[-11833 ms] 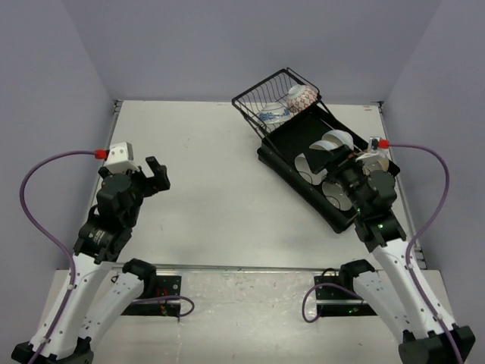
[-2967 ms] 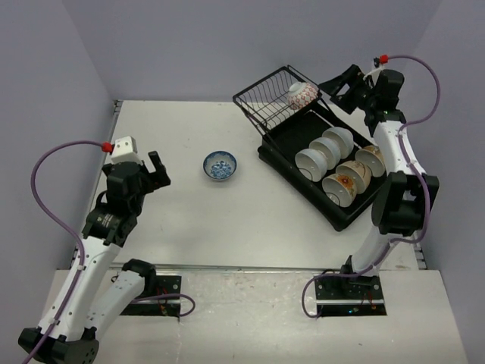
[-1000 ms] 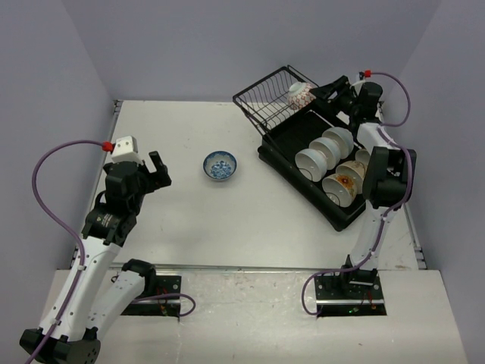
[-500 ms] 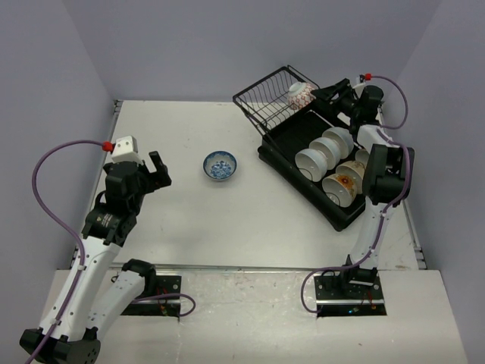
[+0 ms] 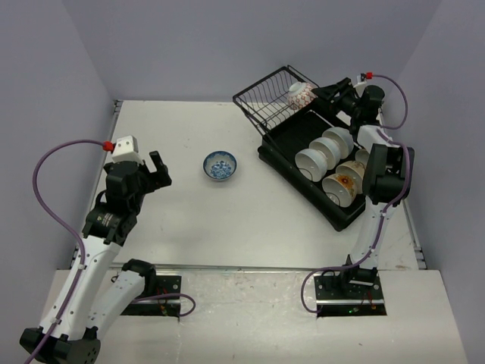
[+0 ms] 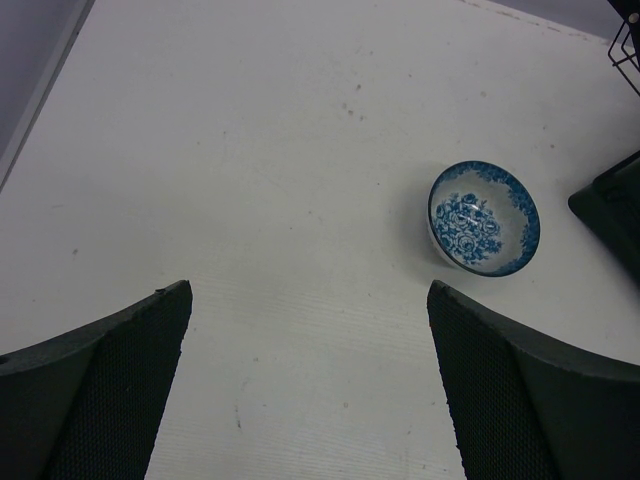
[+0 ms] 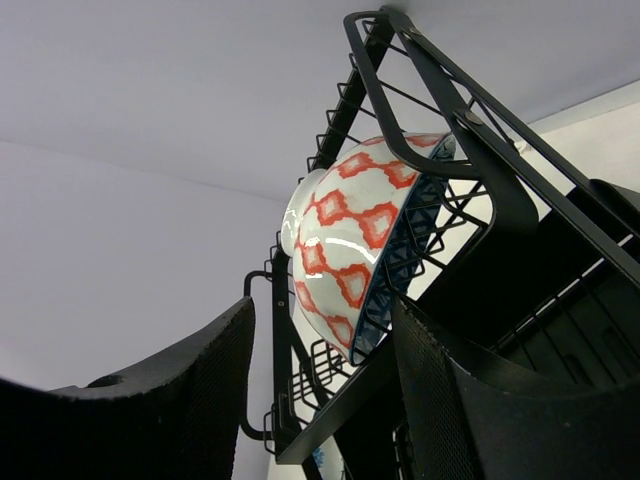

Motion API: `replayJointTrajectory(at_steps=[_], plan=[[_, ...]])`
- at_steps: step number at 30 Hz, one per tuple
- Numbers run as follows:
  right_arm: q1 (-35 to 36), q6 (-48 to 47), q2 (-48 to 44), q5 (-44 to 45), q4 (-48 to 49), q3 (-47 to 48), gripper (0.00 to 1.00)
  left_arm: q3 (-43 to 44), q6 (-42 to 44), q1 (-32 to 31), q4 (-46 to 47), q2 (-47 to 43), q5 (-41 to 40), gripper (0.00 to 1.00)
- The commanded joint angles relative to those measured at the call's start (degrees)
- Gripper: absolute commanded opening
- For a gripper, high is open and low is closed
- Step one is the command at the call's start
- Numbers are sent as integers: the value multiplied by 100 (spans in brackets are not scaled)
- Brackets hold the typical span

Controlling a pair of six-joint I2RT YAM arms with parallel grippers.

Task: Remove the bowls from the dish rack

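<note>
The black dish rack (image 5: 301,187) lies at the right, its wire basket (image 5: 265,98) tilted at the far end. A pink-patterned bowl (image 5: 300,94) leans on edge inside the basket. My right gripper (image 5: 322,95) reaches in from the right. In the right wrist view the jaws of that gripper (image 7: 320,330) stand open on either side of this bowl (image 7: 355,240), with a gap on its left side. Several white and brown-rimmed bowls (image 5: 326,150) stand in the tray. A blue-patterned bowl (image 5: 220,165) sits on the table. My left gripper (image 5: 155,171) hovers open and holds nothing.
The basket's thick wire frame (image 7: 470,150) crosses just above the right fingers (image 7: 440,400). The blue bowl (image 6: 484,217) lies ahead and right of my left gripper (image 6: 308,290). Purple walls close in the table on three sides.
My right gripper's jaws have narrowed by almost half around the pink-patterned bowl, and the wrist has moved far sideways and down. The left arm is still. Earlier the blue bowl went from the basket to the table.
</note>
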Motion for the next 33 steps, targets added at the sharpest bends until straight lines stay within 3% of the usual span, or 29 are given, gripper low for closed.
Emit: replayJointTrajectory(at_steps=[1,25,33], plan=[[-16,99,-83,-143,337,135,58,11,138,57,229,-10,40,100],[-43,688,523,-636,671,654,54,-6,147,57,238,-62,66,100],[-60,1180,708,-855,1242,733,52,-6,147,57,238,-71,75,100]])
